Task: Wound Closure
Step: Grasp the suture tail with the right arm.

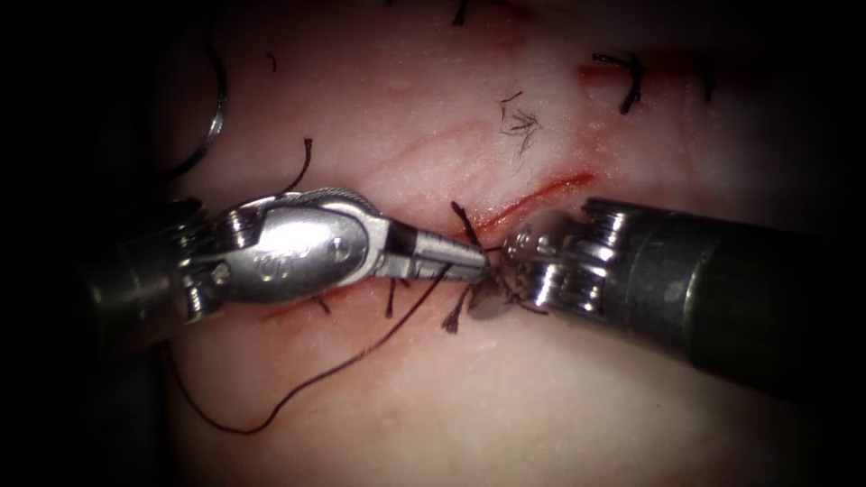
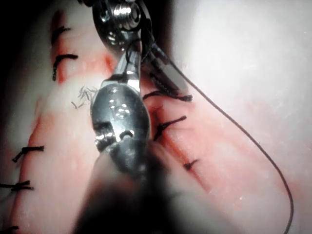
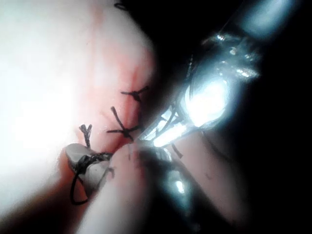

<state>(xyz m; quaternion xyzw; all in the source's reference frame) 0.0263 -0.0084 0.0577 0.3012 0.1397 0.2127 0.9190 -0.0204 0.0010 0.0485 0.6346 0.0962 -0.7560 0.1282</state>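
The two tools meet tip to tip over the cut [image 1: 539, 193] in the tissue [image 1: 559, 388]. My left tool [image 1: 475, 262] reaches in from the left, jaws shut on the dark thread [image 1: 361, 353], which trails down and left in a long loop. The same thread [image 2: 253, 141] runs away from the left tool [image 2: 132, 62]. My right tool [image 1: 492, 296] points left at the knot, jaws parted, with thread [image 3: 90, 160] looped around them [image 3: 83, 168]. The curved needle [image 1: 216, 108] lies free on the tissue at the far upper left, held by neither tool.
Finished stitches with short cut ends cross the cut [image 1: 631, 79], [image 2: 168, 124], [image 3: 123, 129]. Frayed thread bits [image 1: 521, 124] lie above the cut. Red fluid stains the tissue along the cut [image 1: 298, 311].
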